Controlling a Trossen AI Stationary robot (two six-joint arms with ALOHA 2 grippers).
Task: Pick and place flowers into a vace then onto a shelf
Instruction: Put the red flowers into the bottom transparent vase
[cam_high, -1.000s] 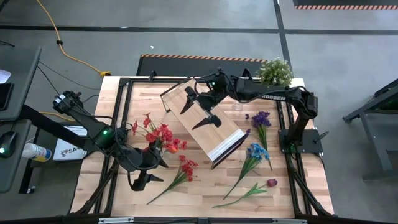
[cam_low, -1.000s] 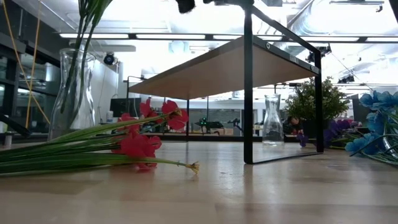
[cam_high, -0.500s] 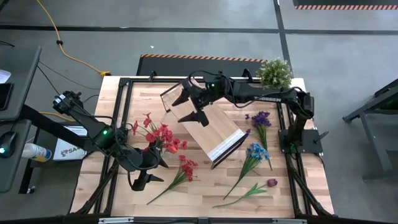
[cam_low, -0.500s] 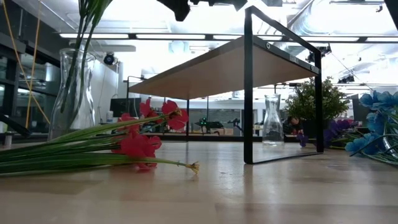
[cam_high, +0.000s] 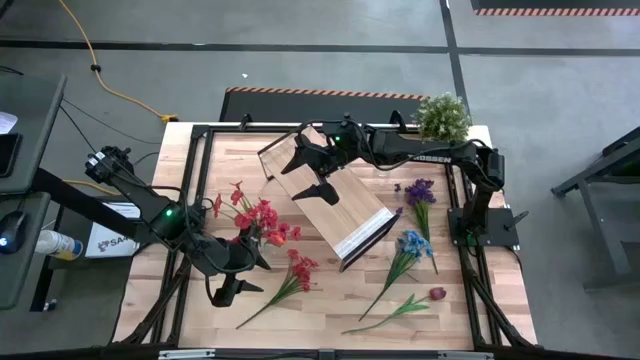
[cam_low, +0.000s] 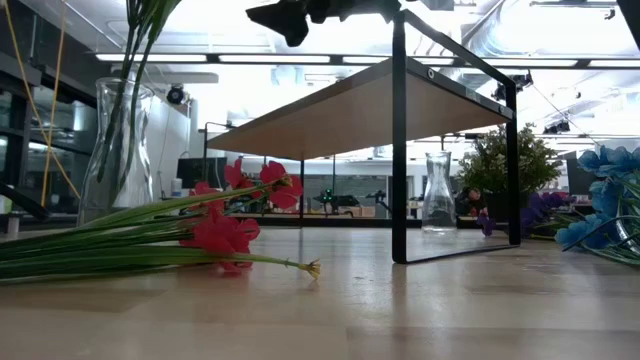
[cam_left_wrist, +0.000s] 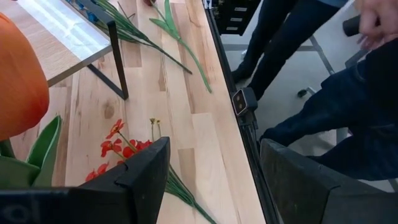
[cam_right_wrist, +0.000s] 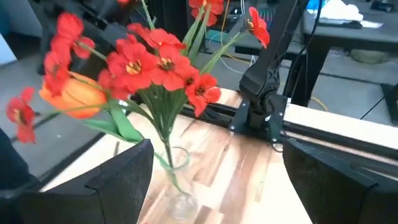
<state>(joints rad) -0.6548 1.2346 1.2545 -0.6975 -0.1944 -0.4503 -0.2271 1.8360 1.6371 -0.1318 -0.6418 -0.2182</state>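
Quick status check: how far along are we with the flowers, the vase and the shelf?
Done: red and orange flowers stand in the vase. In hand: nothing; the left gripper is open beside that vase, the right gripper open above the shelf. Left: the red spray, blue spray, purple spray and dark red flower lie on the table; no vase is on the shelf.

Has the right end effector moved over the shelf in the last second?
Yes. In the high view the right end effector, open and empty, has slid along the shelf toward its far left corner, away from the white strip end, nearer the vase of red flowers.
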